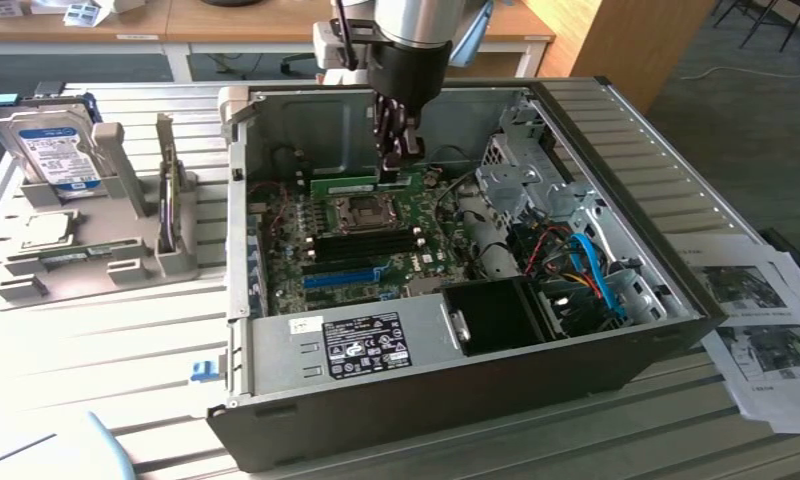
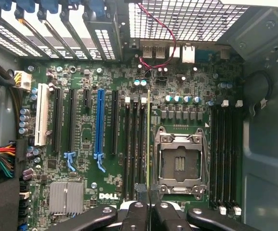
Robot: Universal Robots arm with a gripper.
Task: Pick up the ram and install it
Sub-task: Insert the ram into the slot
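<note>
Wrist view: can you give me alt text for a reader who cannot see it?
The tool grips the ram, seen edge-on as a thin green strip over the motherboard. The strip runs parallel to the dark memory slots, beside the empty CPU socket.

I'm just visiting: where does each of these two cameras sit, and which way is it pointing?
Exterior view: off the arm, raised beside the open computer case, looking down at a slant into it; the arm and its gripper show, holding the ram.
Wrist view: on the wrist, looking straight down past the gripper's black fingers onto the circuit board.
Shared: both see the gripper, the ram it holds, the circuit board and the processor socket.
</note>
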